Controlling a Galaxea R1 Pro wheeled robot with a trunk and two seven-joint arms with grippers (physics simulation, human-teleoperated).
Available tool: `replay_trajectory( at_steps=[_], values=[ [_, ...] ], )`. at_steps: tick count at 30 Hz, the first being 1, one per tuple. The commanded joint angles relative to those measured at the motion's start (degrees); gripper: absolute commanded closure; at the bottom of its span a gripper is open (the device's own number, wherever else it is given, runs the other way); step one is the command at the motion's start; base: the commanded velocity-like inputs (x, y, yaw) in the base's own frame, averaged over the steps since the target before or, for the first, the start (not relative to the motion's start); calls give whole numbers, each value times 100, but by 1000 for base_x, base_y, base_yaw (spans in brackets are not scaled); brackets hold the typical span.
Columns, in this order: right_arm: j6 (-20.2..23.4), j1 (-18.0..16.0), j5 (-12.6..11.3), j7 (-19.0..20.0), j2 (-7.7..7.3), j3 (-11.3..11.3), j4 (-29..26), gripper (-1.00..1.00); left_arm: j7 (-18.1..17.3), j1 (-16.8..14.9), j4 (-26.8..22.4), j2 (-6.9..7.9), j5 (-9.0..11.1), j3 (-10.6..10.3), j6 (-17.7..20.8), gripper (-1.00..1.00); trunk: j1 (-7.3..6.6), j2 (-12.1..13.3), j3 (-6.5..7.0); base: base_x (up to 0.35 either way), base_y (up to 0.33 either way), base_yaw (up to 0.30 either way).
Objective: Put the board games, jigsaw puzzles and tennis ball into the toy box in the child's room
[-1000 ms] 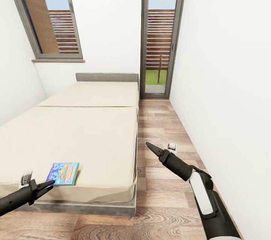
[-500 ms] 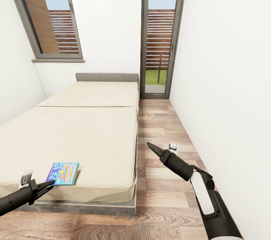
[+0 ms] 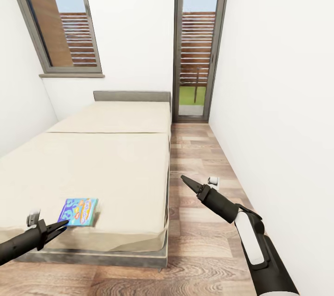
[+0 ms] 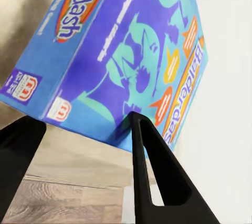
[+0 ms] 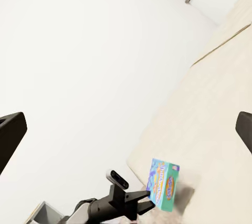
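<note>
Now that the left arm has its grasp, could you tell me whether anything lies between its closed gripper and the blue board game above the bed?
Nothing visible does. The left gripper is closed on the near edge of the board game, which is held just above the foot of the bed. In the left wrist view the box's edge sits between the fingertips.

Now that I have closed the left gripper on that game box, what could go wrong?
1. The board game lies flat near the bed edge; the open left gripper might push it instead of gripping.
2. Nudged sideways, it could drop to the floor.
3. The fingers could dig into the mattress.
</note>
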Motion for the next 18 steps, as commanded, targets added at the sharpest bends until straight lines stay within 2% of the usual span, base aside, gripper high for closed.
replay_trajectory(
  at_steps=[1, 18],
  values=[
    [35, -3, -14, 9, 5, -11, 1, -100, -18, -8, 1, 0, 17, 6, 26, 100, -24, 39, 13, 0, 0, 0],
    [36, -3, -22, 9, 5, -11, 1, -100, -18, -8, 1, 0, 17, 6, 26, 100, -397, 721, 318, 0, 0, 0]
  ],
)
